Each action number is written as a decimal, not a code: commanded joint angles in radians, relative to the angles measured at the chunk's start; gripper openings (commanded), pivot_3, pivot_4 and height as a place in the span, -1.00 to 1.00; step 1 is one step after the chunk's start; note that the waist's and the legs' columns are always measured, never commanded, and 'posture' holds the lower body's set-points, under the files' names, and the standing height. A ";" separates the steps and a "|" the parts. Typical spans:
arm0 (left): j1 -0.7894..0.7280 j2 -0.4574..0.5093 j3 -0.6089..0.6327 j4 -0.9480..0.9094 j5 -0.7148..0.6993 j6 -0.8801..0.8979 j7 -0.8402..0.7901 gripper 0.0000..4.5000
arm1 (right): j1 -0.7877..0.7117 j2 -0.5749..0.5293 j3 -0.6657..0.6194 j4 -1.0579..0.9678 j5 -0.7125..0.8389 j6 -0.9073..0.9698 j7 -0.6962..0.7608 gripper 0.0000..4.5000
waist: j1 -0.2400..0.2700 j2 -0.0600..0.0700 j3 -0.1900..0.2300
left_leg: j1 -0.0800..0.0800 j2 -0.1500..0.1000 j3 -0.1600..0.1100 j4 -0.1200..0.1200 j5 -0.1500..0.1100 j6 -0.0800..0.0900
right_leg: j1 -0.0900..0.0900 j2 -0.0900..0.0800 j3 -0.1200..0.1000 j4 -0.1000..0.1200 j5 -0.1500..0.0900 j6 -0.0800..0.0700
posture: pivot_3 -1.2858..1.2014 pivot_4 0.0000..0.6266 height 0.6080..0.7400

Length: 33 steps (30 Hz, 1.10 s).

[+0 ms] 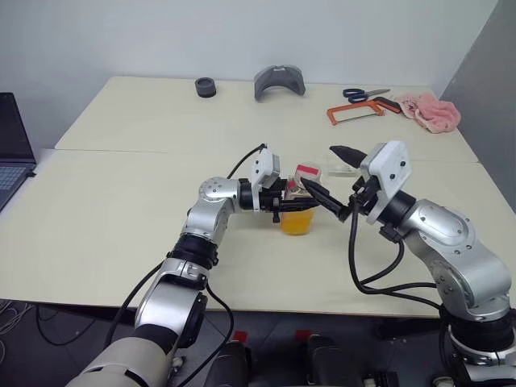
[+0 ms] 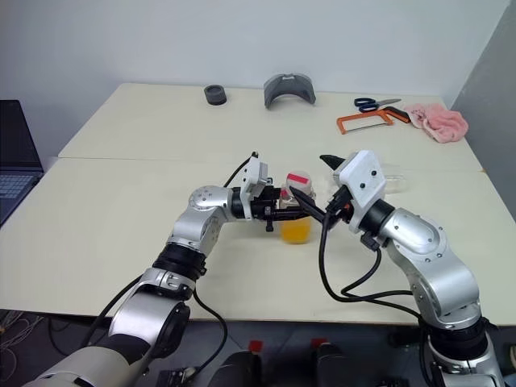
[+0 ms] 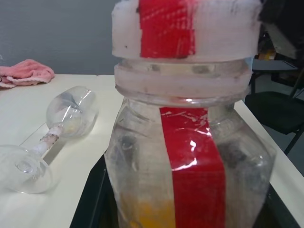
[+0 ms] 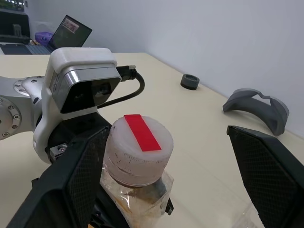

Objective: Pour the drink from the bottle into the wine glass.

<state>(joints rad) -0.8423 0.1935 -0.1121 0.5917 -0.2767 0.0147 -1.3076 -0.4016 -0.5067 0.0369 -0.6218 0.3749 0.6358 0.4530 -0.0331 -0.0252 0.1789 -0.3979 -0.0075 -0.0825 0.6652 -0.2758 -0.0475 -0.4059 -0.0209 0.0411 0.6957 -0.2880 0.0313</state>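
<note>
At mid-surface [image 1: 121, 242], between the two arms: the bottle [image 1: 298, 211], clear plastic, squarish, white cap [image 4: 138, 138] with a red stripe, upright, clamped at its body by the left gripper [image 1: 292, 206]. Contents: orange drink [image 1: 297, 222], low in the bottle; judged light, thin walls likely to flex under a squeeze. Cap still on; best hold for opening is the ribbed cap rim. Right gripper [image 4: 166, 166]: spread wide, one finger either side of the cap, holding nothing. Wine glass [image 3: 47, 137]: lying on its side on the surface just beyond the bottle, empty. Judged fragile, prone to roll; best taken by the stem and stood upright before any pouring.
</note>
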 commanded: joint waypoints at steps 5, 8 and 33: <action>-0.028 0.001 0.018 -0.030 -0.023 -0.021 -0.002 -0.29 | 0.008 -0.024 -0.051 -0.020 -0.006 0.001 -0.006 0.88 | 0.000 0.000 0.000 | 0.000 0.000 0.000 0.000 0.000 0.000 | 0.000 0.000 0.000 0.000 0.000 0.000 | 0.03 -0.52 1.00; -0.028 0.001 0.018 -0.031 -0.023 -0.021 -0.001 -0.29 | 0.010 -0.026 -0.052 -0.022 -0.004 0.000 -0.003 0.88 | 0.000 0.000 0.000 | 0.000 0.000 0.000 0.000 0.000 0.000 | 0.000 0.000 0.000 0.000 0.000 0.000 | 0.03 -0.52 1.00; -0.030 0.002 0.025 -0.023 -0.019 -0.049 0.017 -0.29 | 0.028 -0.074 -0.180 -0.072 0.244 0.062 0.096 0.88 | 0.000 0.000 0.000 | 0.000 0.000 0.000 0.000 0.000 0.000 | 0.000 0.000 0.000 0.000 0.000 0.000 | 0.03 -0.52 1.00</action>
<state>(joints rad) -0.8424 0.1949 -0.1108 0.5917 -0.2766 -0.0129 -1.2957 -0.3663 -0.5720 -0.1095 -0.6572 0.5777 0.6928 0.5416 -0.0329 -0.0252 0.1789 -0.3980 -0.0075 -0.0823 0.6652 -0.2759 -0.0474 -0.4058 -0.0209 0.0410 0.6956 -0.2880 0.0313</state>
